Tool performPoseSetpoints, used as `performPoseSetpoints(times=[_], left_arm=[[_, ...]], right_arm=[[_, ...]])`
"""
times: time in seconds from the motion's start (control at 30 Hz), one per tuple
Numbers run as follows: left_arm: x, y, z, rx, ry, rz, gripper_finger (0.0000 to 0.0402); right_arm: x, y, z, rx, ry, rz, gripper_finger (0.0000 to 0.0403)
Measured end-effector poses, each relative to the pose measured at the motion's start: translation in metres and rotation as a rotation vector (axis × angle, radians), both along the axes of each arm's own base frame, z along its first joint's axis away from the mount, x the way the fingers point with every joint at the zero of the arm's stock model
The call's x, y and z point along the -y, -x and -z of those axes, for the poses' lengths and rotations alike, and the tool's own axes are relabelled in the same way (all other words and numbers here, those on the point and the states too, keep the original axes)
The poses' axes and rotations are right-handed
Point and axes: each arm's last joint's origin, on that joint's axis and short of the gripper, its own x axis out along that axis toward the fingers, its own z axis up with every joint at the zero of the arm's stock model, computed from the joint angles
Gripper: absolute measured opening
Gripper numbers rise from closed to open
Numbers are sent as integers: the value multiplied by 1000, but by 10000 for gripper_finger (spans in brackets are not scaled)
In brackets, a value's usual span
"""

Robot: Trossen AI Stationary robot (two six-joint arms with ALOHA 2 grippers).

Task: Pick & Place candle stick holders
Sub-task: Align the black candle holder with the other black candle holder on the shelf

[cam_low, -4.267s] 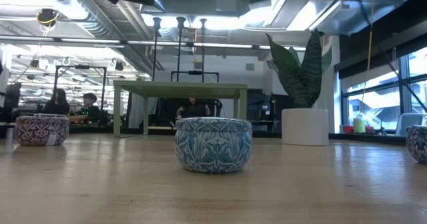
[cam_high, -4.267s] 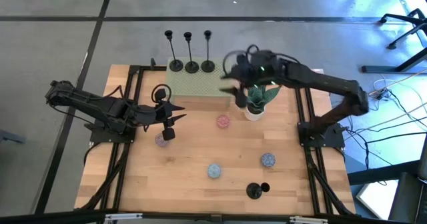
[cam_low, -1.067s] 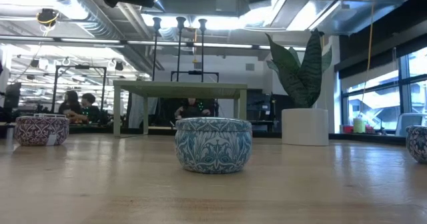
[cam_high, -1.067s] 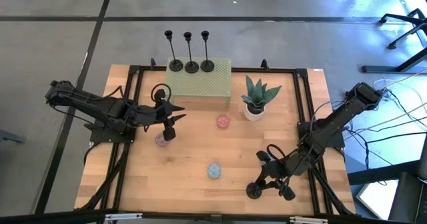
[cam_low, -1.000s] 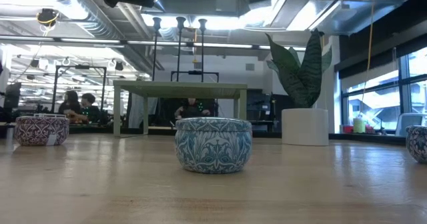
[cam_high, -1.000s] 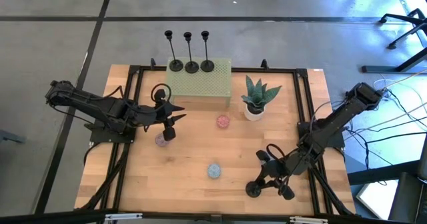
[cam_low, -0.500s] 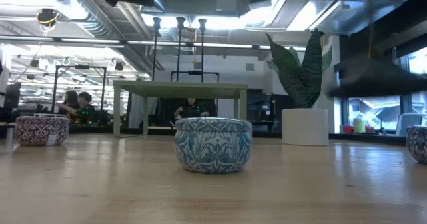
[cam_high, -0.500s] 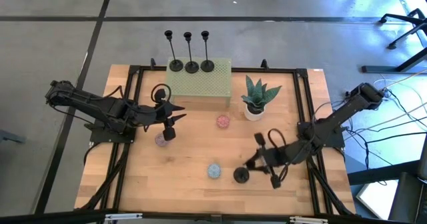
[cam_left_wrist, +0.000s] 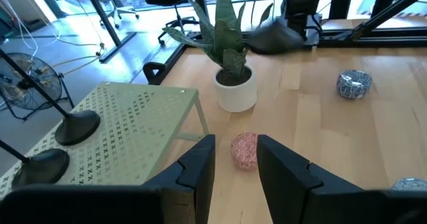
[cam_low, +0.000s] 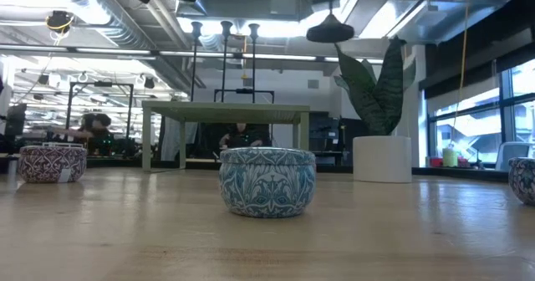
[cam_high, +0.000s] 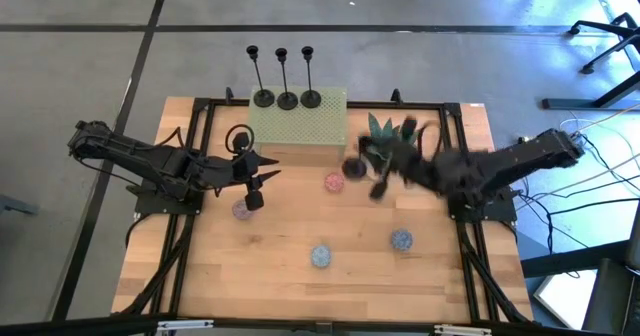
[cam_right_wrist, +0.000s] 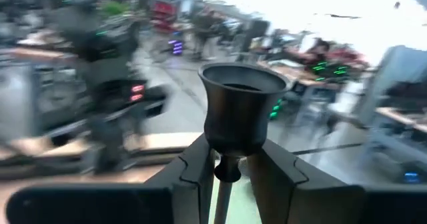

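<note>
Three black candle stick holders (cam_high: 287, 98) stand by their round bases on the green perforated stand (cam_high: 300, 131) at the table's far side. A fourth holder (cam_high: 353, 167) is in the air beside the potted plant (cam_high: 383, 136), with my right gripper (cam_high: 385, 171) shut on it. Its cup (cam_right_wrist: 237, 107) shows just past the fingers in the right wrist view, and its base (cam_low: 334, 32) hangs high in the low view. My left gripper (cam_high: 255, 176) waits open over the table's left part, with nothing between its fingers (cam_left_wrist: 200, 171). My right gripper pinches the holder's thin stem (cam_right_wrist: 223, 181) just under the cup, between its two fingers (cam_right_wrist: 200, 164). The fingers reach out about level and lie across the stem. The holder is lifted clear of the table, cup up and base down.
Small round tins sit on the wood: a pink one (cam_high: 333, 182), a blue one (cam_high: 320, 256), another blue one (cam_high: 401, 240) and a purple one (cam_high: 240, 209) under my left gripper. The plant stands right of the stand. Black frame rails run along both table sides.
My right gripper has risen from the table's near right part and swung toward the far edge and the plant. The holder has come with it, lifted clear of the table. A blue tin that the arm had covered now shows.
</note>
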Motion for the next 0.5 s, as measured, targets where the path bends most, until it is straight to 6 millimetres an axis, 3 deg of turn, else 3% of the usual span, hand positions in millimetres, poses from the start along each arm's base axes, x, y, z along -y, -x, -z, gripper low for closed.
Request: performPoseSetpoints(times=[0.1,0.23,0.5], left_arm=[[0,0,0,0,0,-1,106],[0,0,0,0,0,-1,106],[0,0,0,0,0,-1,106]], right_arm=[[35,-7,-14,26,19,30,89],[83,-11,-23,80,-1,-70,89],[170,-12,-15,139,-93,-48,89]])
